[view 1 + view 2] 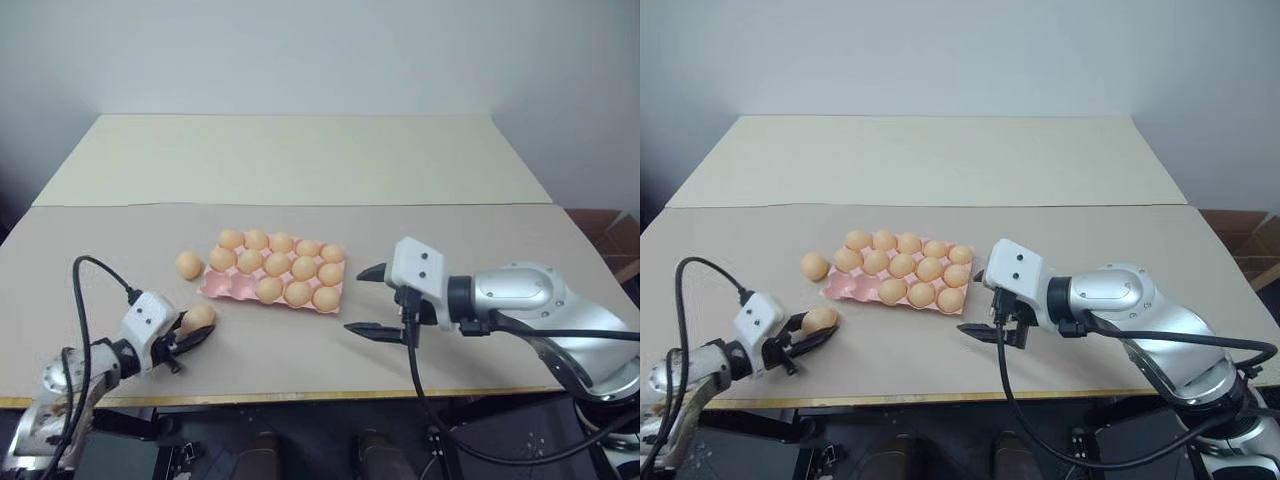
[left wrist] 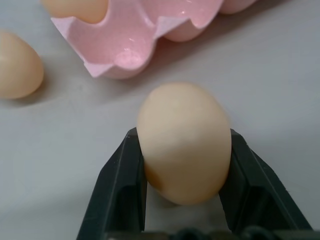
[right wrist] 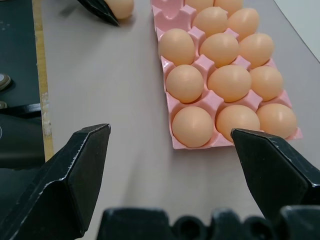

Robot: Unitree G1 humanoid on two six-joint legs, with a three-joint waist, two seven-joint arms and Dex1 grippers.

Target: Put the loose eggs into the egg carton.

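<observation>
Left wrist view: left gripper [image 2: 185,200] clamps egg [image 2: 184,142]; right gripper [image 1: 370,300] apart nr carton [image 1: 225,287].

Egg carton [image 2: 125,45] cropped, perhaps half-hidden.

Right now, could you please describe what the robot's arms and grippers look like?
Both arms are silver-grey metal with white housings at the wrists and black cables looping alongside. The left gripper and right gripper each have two black, wedge-shaped fingers.
</observation>
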